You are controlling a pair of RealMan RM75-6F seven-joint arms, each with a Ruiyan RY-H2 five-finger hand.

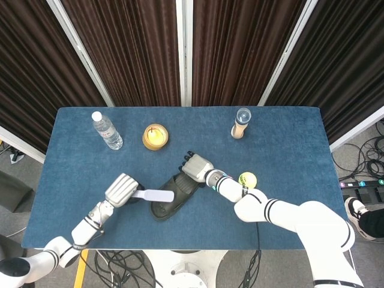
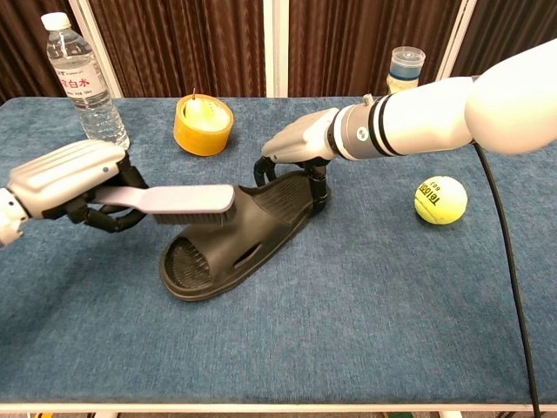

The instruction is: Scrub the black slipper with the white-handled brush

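Note:
The black slipper point(image 2: 235, 235) lies diagonally at mid-table, toe toward the front left point(image 1: 174, 193). My left hand point(image 2: 65, 178) point(image 1: 122, 190) grips the handle of the white-handled brush point(image 2: 178, 201) point(image 1: 154, 195). The brush head is over the slipper's strap, bristles down. My right hand point(image 2: 300, 144) point(image 1: 195, 167) rests on the slipper's heel end, its dark fingers point(image 2: 315, 181) curled down over the edge. Whether the bristles touch the strap is not clear.
A yellow tennis ball point(image 2: 440, 199) point(image 1: 247, 179) lies right of the slipper. At the back stand a water bottle point(image 2: 81, 83), a yellow tape roll point(image 2: 202, 124) and a small capped jar point(image 2: 404, 68). Dark curtains hang behind the table.

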